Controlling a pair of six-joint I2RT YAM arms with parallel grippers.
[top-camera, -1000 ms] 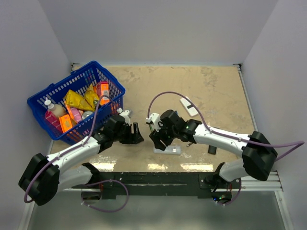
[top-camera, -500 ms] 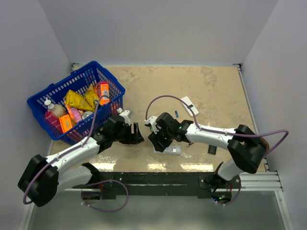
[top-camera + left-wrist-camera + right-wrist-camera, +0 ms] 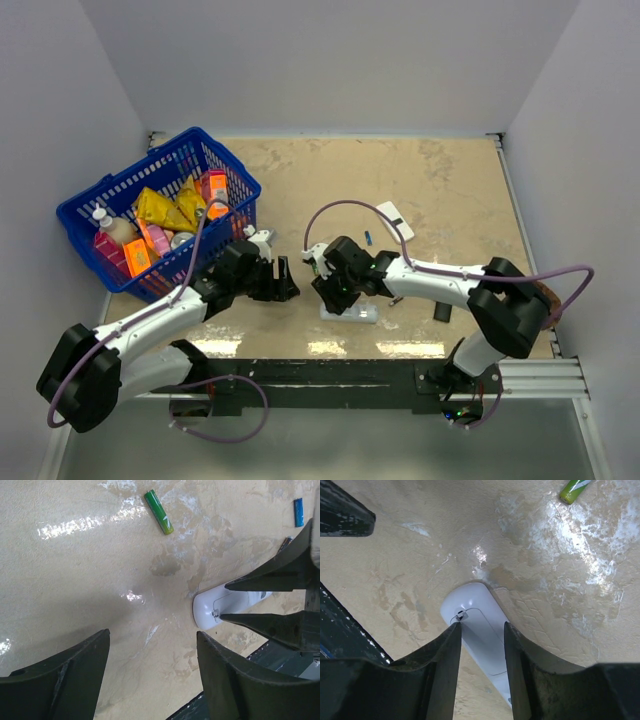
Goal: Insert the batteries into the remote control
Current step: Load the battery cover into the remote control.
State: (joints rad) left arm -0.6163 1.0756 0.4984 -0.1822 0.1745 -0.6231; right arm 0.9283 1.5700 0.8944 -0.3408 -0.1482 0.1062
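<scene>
The slim white remote control (image 3: 360, 314) lies back-up near the table's front edge. My right gripper (image 3: 336, 297) stands over its left end. In the right wrist view the jaws (image 3: 482, 625) are a little apart on the remote (image 3: 470, 605): the left fingertip touches the battery cover's latch and the right finger lies along its edge. My left gripper (image 3: 288, 283) is open and empty just left of it; in the left wrist view (image 3: 152, 635) it is above bare table, with the remote's end (image 3: 212, 605) to the right. A green battery (image 3: 159, 512), a blue battery (image 3: 298, 512) and part of a dark one (image 3: 285, 543) lie loose.
A blue basket (image 3: 100, 195) full of bottles and packets stands at the back left. A wider white remote with a dark window (image 3: 397, 222) lies behind the right arm, with the blue battery (image 3: 368, 238) beside it. A small black object (image 3: 441, 313) sits at the front right.
My right gripper has moved down and settled on the remote's left end. The left arm has hardly moved.
</scene>
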